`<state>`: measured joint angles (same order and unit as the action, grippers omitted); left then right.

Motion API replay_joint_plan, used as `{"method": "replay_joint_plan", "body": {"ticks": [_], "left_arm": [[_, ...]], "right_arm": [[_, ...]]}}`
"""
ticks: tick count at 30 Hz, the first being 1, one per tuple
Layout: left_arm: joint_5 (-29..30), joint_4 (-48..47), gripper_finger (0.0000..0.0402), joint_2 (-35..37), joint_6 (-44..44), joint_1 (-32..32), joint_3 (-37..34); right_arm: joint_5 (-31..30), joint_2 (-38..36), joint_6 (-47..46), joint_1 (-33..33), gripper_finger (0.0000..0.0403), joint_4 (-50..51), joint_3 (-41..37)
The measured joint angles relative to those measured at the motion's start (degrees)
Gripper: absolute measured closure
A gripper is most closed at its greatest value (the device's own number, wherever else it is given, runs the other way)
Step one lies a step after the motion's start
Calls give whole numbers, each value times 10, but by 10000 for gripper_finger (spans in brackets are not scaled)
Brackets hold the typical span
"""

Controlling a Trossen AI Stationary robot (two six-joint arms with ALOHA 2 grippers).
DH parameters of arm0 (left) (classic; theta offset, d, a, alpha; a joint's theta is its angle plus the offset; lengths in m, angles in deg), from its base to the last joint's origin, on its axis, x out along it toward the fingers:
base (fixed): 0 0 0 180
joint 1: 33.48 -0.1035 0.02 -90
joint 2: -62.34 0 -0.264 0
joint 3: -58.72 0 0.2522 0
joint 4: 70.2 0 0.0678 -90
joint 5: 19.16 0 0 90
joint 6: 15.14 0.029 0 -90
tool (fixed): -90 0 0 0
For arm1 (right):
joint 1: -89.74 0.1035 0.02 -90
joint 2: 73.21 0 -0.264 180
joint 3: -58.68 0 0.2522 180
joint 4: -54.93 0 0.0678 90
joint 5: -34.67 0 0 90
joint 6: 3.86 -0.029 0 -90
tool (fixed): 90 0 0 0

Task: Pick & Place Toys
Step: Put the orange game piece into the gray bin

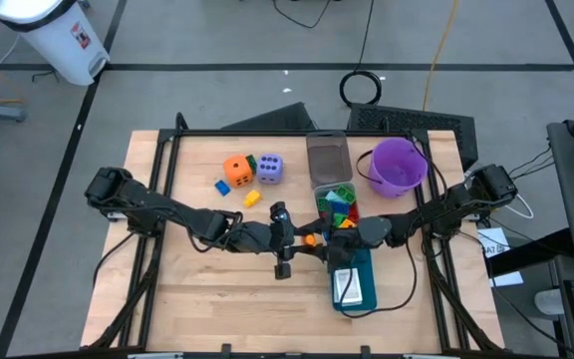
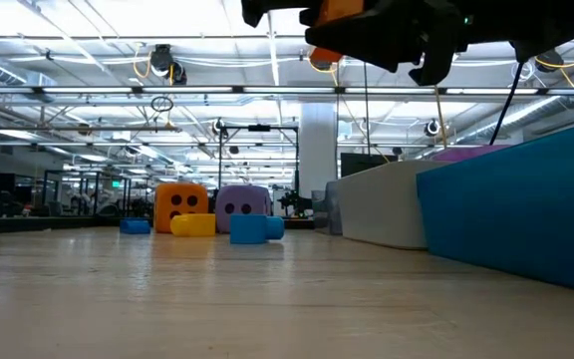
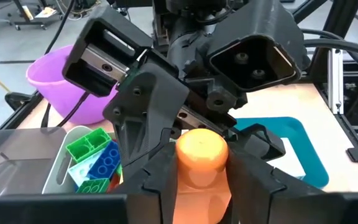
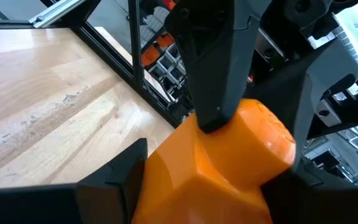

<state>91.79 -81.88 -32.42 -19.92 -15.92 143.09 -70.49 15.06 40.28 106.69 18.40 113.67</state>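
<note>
Orange toy piece (image 3: 201,163) sits clamped in my left jaws (image 1: 312,239) above the tabletop (image 1: 197,299), my right jaws (image 1: 339,237) partly open around it; several blocks fill the clear bin (image 1: 352,195), dice (image 1: 237,170) and strays remain

Even, bright overhead light is cast across the pale wooden tabletop (image 1: 217,289), ceiling strip lamps (image 2: 88,60) at twelve o'clock are flared, and only faint shadows are thrown.
</note>
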Motion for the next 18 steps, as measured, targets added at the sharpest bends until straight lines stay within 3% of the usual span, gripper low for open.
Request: {"method": "replay_joint_plan", "body": {"ticks": [5,18], "left_arm": [[1,0,276,0,-2,0,0],[-4,12,181,0,-19,2,0]], "right_arm": [[1,0,0,0,186,0,0],[-4,0,-9,0,181,-1,0]]}}
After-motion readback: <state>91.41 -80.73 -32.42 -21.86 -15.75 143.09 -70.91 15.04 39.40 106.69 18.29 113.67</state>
